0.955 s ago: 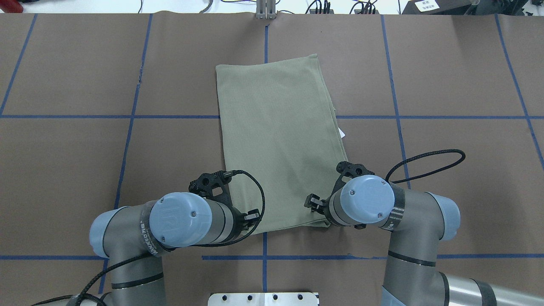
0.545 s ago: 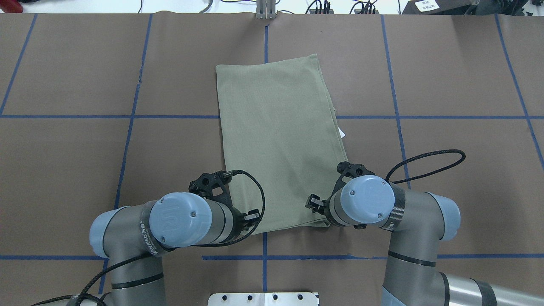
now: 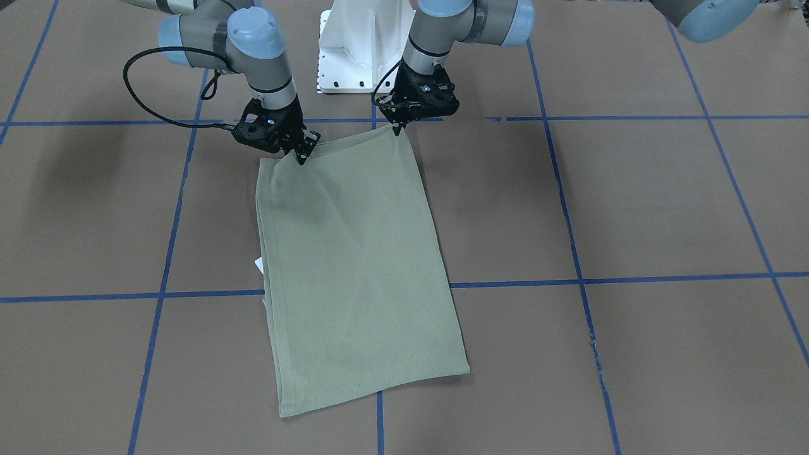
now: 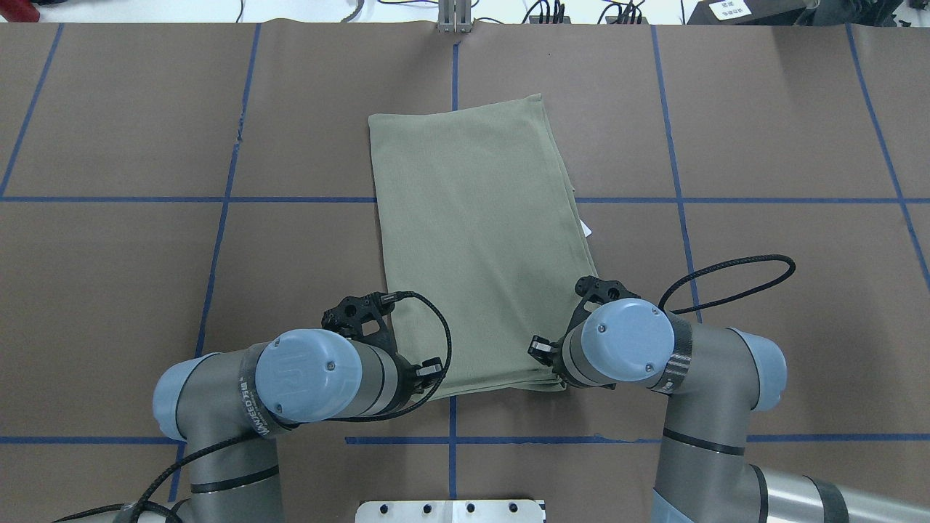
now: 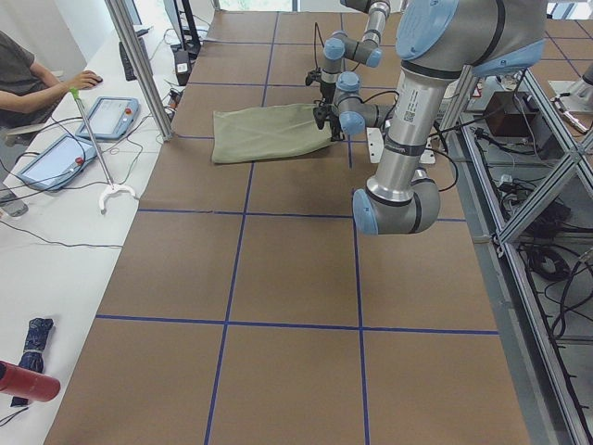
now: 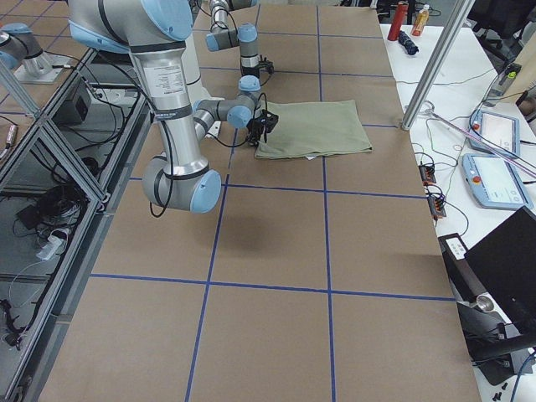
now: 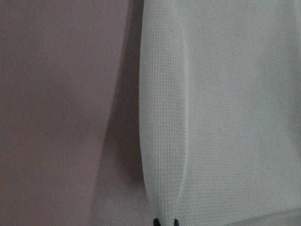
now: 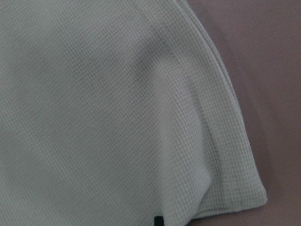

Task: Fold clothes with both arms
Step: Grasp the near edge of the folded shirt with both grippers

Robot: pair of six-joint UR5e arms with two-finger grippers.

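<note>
The sage-green shirt (image 4: 472, 240) lies folded into a long rectangle in the middle of the table, also in the front-facing view (image 3: 354, 265). Its white tag (image 4: 586, 229) sticks out on the side of my right arm. My left gripper (image 3: 400, 128) is shut on the shirt's near corner; in the left wrist view its tips (image 7: 164, 221) pinch the cloth edge. My right gripper (image 3: 299, 156) is closing on the near edge just inside the other corner, and the cloth (image 8: 94, 117) puckers up toward it. In the overhead view the wrists hide both grippers' fingertips.
The white pedestal base (image 3: 354, 57) stands just behind the shirt's near edge. A black cable loop (image 4: 734, 280) hangs off my right arm. Blue tape lines (image 4: 218, 200) grid the brown table. An operator (image 5: 28, 74) and tablets (image 5: 107, 116) are at a side desk.
The shirt's near edge has shifted slightly and its layers now show at the corner by my right gripper, which moved a little. The arms otherwise hold still.
</note>
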